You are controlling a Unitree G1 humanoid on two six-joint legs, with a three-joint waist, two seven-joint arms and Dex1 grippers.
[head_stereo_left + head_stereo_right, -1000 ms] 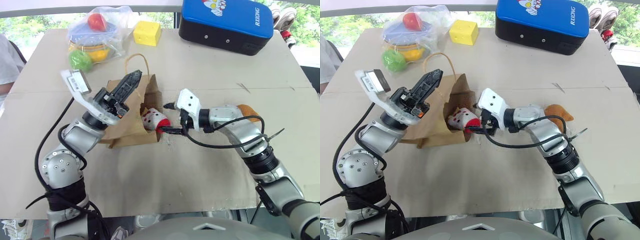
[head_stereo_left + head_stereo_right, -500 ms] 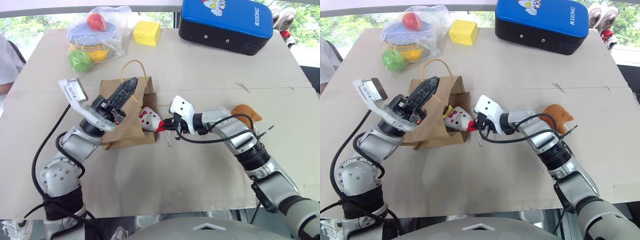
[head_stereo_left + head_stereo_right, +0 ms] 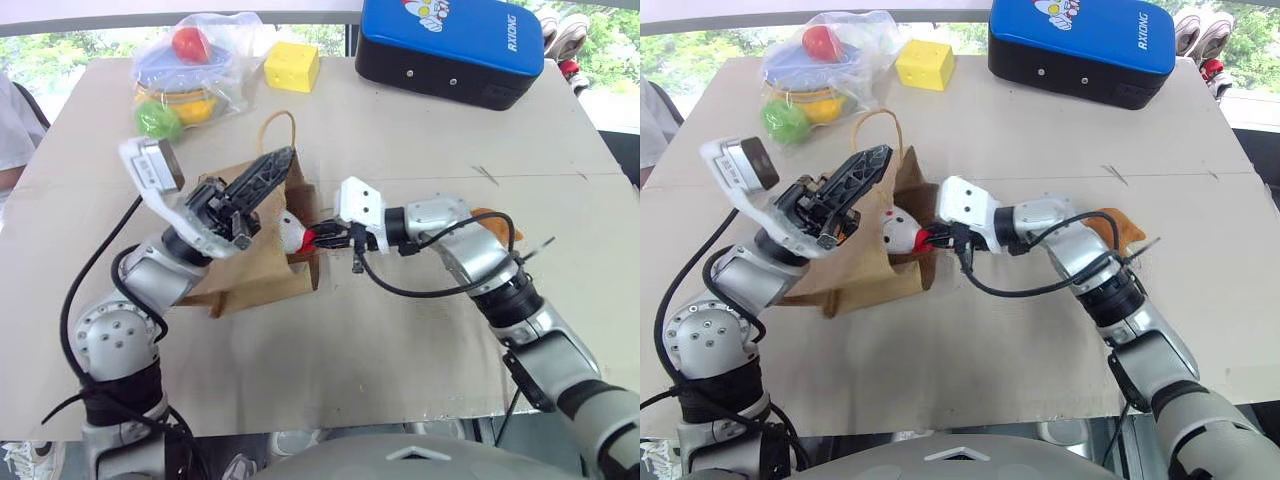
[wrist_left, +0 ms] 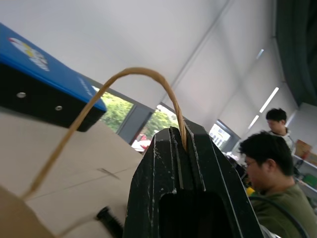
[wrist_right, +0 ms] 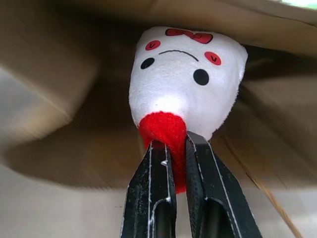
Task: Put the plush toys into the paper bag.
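The brown paper bag (image 3: 252, 272) lies on its side on the table, mouth toward the right. My left gripper (image 3: 268, 168) is shut on one of its loop handles (image 4: 124, 79) and holds the upper edge up. The white mouse plush (image 5: 188, 84) sits in the bag's mouth (image 3: 291, 232), head inward. My right gripper (image 5: 168, 144) is shut on its red base, reaching in from the right (image 3: 935, 238). The orange-brown plush (image 3: 492, 221) lies on the table behind my right forearm, partly hidden by it.
At the back of the table stand a yellow cheese-like block (image 3: 293, 67), a clear plastic bag of colourful toys (image 3: 190, 65) and a blue case (image 3: 450, 45). A person's sleeve (image 3: 14, 130) shows at the left edge. People (image 4: 270, 183) appear in the left wrist view.
My right gripper has shut on the mouse's red base and pushed it a little further left into the bag's mouth. The left gripper has shifted a little with the handle, and the bag stands more open.
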